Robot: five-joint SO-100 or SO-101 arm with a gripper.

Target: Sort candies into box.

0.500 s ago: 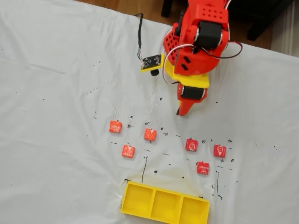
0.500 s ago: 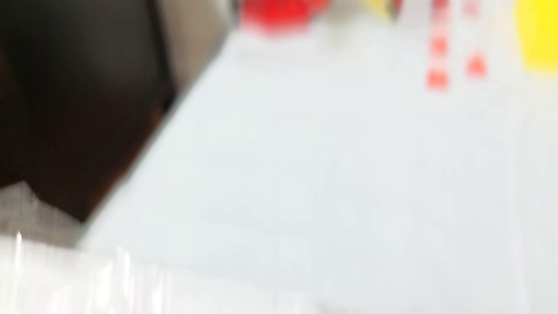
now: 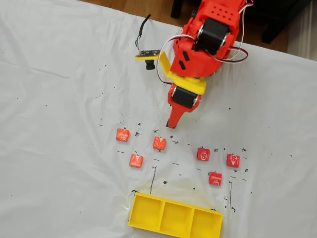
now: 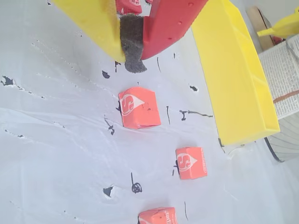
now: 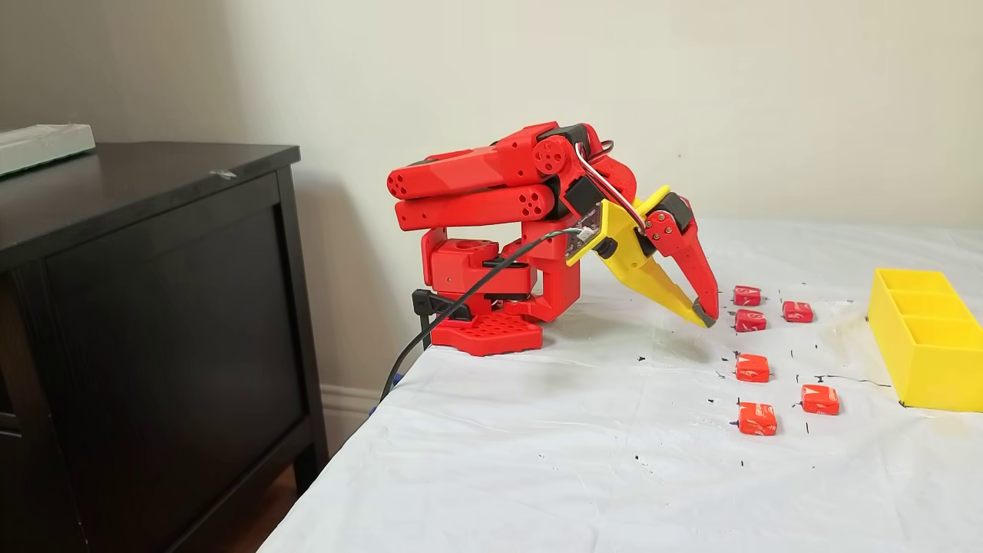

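— Candies (image 3: 159, 143) lying loose on the white cloth (image 3: 59, 148), none in the box (image 3: 174, 216) yet?

— None. Gripper (image 3: 173, 126) hovering low, fingers pressed together, nothing held. Nearest candy (image 4: 139, 108) just ahead of the tip in the wrist view, sitting a touch skewed.

— And the rest?

— Farther out, scattered either side. Box beyond them all, long axis lying across the reach. Probably needs opening, then dropping straight ahead.
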